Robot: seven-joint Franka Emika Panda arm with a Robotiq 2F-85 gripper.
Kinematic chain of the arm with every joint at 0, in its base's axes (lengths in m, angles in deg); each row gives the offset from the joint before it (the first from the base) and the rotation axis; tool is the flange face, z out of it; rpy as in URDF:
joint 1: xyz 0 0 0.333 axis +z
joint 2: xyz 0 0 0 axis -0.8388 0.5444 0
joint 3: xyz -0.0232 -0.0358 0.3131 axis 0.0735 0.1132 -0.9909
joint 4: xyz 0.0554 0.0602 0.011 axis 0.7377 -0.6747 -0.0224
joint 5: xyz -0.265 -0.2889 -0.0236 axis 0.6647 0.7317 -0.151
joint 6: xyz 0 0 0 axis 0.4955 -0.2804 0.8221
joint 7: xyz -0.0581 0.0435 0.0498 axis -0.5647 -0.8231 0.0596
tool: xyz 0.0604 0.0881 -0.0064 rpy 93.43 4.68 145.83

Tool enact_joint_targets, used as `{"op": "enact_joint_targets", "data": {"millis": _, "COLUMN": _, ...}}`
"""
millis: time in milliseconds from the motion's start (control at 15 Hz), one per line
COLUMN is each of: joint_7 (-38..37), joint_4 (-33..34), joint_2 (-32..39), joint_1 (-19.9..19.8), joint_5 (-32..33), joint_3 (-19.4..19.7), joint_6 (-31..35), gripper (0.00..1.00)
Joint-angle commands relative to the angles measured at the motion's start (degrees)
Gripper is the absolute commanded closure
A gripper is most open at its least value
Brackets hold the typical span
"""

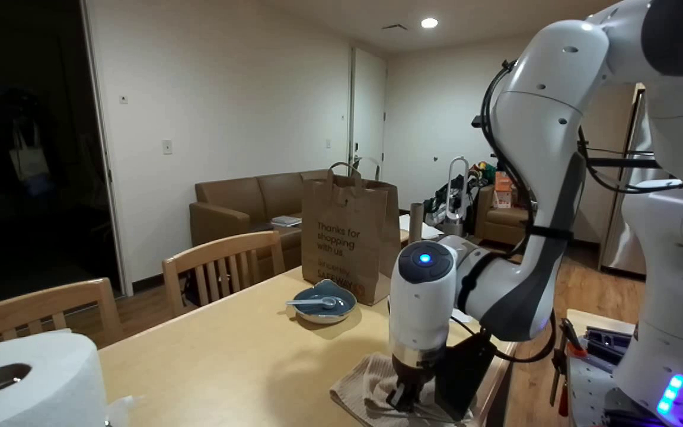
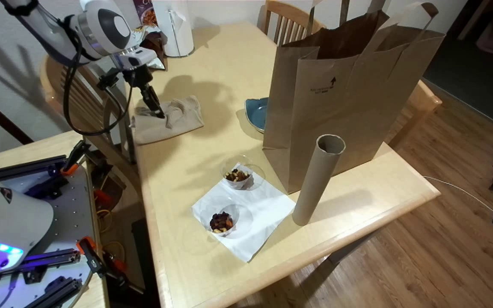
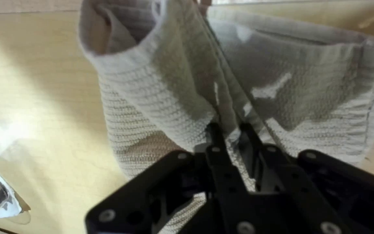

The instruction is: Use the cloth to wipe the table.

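Beige waffle-textured cloth [image 2: 188, 122] lies rumpled on the pale wooden table [image 2: 246, 64], at its robot-side edge, black two-fingered gripper [image 3: 230, 130] angled down onto it. Fingers [image 3: 217, 143] drawn close, pinching a fold (clearest in the wrist view). Apart from it, a blue ceramic bowl [image 1: 342, 293] holding a pale spoon [image 1: 328, 302], just beside a tall brown paper bag [image 1: 350, 207].

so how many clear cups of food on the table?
2 in an exterior view, both on the white sheet: one clear cup nearer the Safeway paper bag, the other cup farther from it. More could be hidden behind the bag.
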Motion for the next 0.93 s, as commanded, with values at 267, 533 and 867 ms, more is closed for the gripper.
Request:
{"op": "enact_joint_targets", "data": {"millis": 267, "joint_7": -0.93, "joint_4": -2.39, "joint_2": -1.51, "joint_1": -1.69, "joint_5": 3.14, "joint_3": 0.06, "joint_6": 10.31, "gripper": 0.99}}
{"op": "enact_joint_targets", "data": {"millis": 533, "joint_7": -4.25, "joint_4": -6.35, "joint_2": -3.48, "joint_1": -0.31, "joint_5": 7.74, "joint_3": 4.59, "joint_6": 26.02, "gripper": 0.99}}
{"op": "enact_joint_targets", "data": {"millis": 867, "joint_7": -9.69, "joint_4": -12.22, "joint_2": -7.32, "joint_1": 10.06, "joint_5": 12.76, "joint_3": 23.33, "joint_6": 47.71, "gripper": 0.99}}
